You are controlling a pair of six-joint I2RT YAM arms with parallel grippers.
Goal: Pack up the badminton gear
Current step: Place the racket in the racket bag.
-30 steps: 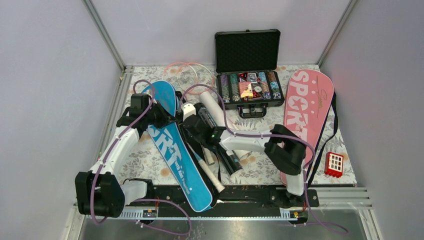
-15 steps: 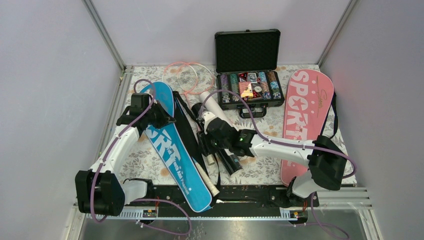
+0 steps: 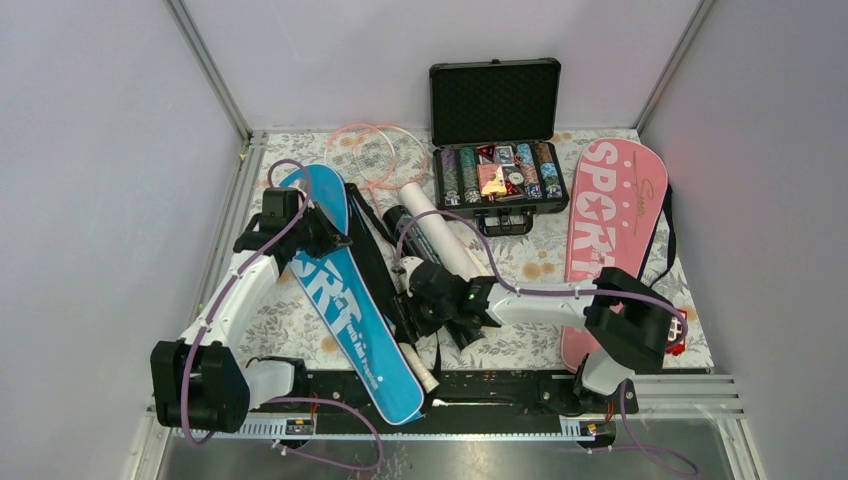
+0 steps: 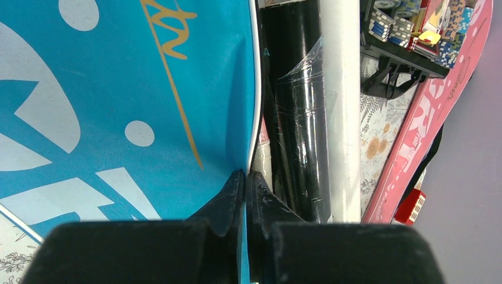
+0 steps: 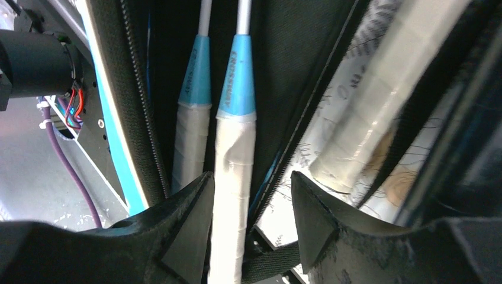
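Observation:
The blue "SPORT" cover (image 3: 345, 300) lies slantwise at the left, unzipped along its right side. My left gripper (image 4: 245, 177) is shut on its edge (image 4: 251, 118). Two light-blue racket handles with white grips (image 5: 234, 136) poke out of the cover's opening. My right gripper (image 5: 251, 183) stands open over them, one white grip between its fingers beside the left finger (image 5: 189, 207). A dark tube (image 4: 296, 118) and a white tube (image 3: 440, 235) lie just right of the cover. Two pink rackets rest at the back. The pink cover (image 3: 610, 220) lies at the right.
An open black case of poker chips (image 3: 497, 170) stands at the back centre. A small red block (image 4: 414, 207) sits at the near right, mostly hidden by the right arm in the top view. Black straps (image 3: 370, 260) trail beside the blue cover.
My right gripper has drawn back from near the tubes' far ends toward the near edge, over the racket grips, and its jaws have opened wider. The left arm has held still.

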